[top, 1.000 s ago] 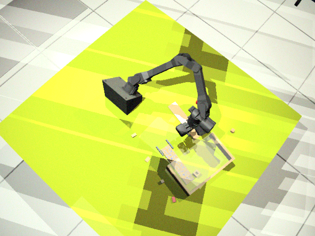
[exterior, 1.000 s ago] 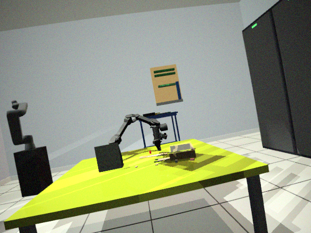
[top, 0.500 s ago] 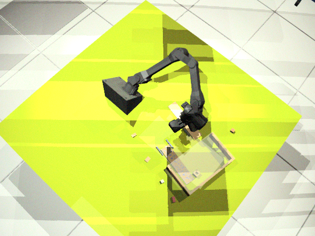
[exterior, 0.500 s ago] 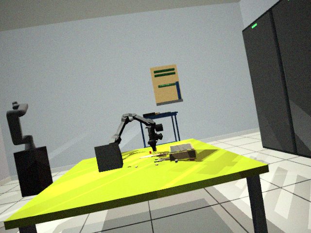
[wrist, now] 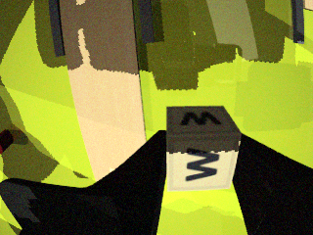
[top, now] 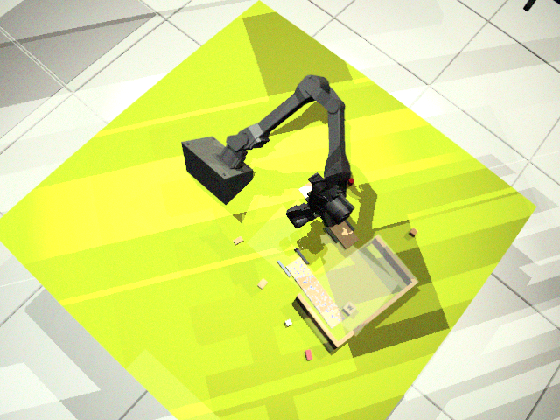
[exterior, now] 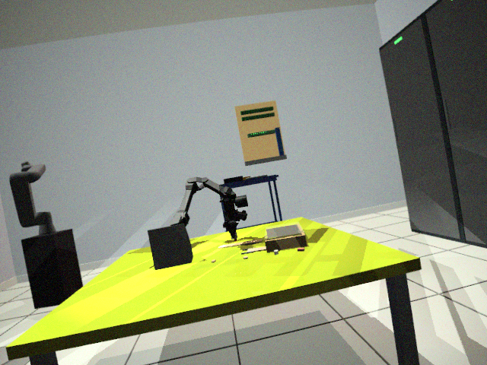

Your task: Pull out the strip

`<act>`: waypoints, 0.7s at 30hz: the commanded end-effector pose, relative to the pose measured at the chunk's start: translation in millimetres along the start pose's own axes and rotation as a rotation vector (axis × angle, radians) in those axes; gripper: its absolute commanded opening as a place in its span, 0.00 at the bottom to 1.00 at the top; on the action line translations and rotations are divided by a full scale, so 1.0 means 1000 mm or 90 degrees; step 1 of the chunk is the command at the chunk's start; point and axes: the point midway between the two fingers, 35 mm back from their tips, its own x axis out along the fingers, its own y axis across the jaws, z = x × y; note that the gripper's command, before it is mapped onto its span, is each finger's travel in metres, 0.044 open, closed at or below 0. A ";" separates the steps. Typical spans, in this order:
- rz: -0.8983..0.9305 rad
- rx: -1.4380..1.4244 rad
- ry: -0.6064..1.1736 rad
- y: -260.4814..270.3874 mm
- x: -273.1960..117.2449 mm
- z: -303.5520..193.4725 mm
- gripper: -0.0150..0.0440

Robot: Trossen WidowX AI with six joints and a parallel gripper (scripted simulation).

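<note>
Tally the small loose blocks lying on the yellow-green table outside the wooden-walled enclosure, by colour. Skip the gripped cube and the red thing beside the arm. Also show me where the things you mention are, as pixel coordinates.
Tan or brown blocks (top: 238,241) (top: 262,283) (top: 412,233) (exterior: 213,261) (exterior: 246,257): 3
White cube (top: 288,323) (exterior: 275,252): 1
Pinkish-red oblong block (top: 308,355) (exterior: 300,249): 1
Total: 5
</note>
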 end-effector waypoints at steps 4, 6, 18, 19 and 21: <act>-0.002 -0.004 -0.008 0.000 -0.033 0.000 0.25; -0.002 -0.004 -0.008 0.000 -0.034 -0.001 0.25; -0.002 -0.004 -0.008 0.000 -0.034 -0.001 0.25; -0.002 -0.004 -0.008 0.000 -0.034 -0.001 0.25; -0.002 -0.004 -0.008 0.000 -0.034 -0.001 0.25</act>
